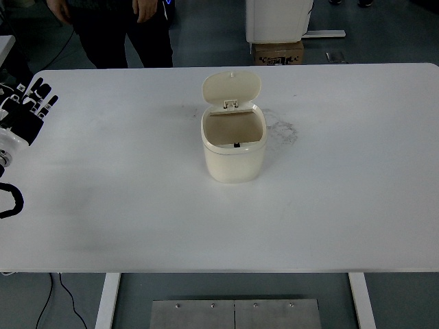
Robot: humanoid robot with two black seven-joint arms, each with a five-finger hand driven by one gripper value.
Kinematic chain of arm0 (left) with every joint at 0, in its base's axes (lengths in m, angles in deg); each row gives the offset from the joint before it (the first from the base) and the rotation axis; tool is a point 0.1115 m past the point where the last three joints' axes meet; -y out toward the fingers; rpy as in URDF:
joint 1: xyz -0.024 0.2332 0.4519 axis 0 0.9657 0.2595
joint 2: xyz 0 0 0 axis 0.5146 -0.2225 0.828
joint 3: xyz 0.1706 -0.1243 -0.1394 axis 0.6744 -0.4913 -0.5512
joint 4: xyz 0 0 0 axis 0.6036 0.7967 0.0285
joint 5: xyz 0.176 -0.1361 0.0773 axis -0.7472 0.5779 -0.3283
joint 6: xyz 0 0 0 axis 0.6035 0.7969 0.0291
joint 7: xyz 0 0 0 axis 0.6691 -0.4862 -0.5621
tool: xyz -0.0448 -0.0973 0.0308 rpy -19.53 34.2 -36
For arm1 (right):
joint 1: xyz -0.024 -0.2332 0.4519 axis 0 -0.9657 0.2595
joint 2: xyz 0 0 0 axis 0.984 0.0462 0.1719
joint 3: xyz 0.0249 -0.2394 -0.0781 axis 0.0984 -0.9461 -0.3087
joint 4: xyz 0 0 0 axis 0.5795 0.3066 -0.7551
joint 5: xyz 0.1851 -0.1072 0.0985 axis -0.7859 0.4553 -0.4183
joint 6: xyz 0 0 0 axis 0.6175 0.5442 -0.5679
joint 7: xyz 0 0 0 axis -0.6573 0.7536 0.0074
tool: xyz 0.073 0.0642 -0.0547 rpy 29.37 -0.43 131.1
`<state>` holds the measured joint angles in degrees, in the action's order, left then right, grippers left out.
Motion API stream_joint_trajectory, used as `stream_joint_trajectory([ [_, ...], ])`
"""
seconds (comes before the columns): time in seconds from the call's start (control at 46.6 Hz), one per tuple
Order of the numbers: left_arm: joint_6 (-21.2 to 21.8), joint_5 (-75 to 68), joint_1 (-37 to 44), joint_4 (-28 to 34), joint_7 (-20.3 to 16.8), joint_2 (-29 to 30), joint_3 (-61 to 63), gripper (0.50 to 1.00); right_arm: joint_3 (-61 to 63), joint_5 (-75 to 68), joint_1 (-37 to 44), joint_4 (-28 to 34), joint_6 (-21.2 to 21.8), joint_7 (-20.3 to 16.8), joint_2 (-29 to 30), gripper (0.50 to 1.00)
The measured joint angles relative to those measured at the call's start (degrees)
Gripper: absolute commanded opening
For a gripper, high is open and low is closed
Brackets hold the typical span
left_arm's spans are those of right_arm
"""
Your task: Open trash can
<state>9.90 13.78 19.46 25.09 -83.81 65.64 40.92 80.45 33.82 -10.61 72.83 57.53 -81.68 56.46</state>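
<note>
A small cream trash can [233,152] stands near the middle of the white table [343,205]. Its lid [231,90] is flipped up and back on its hinge, so the empty inside shows. My left hand [27,104], black with white segments, hovers at the table's far left edge, well away from the can, with its fingers spread and nothing in them. No right arm shows in the top view.
A person in dark clothes [123,31] stands behind the table at the upper left. A white appliance [278,19] and a cardboard box [278,52] sit on the floor beyond the far edge. A dark smudge [282,128] marks the tabletop right of the can.
</note>
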Motion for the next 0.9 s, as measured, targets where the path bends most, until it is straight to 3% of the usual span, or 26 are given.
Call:
stream_joint_trajectory([
  [0.901,0.0,1.1,1.8,-0.1,-0.4,-0.1,-0.1,1.0,0.0,0.2,-0.1,0.8,0.0,0.0,0.0,0.991],
])
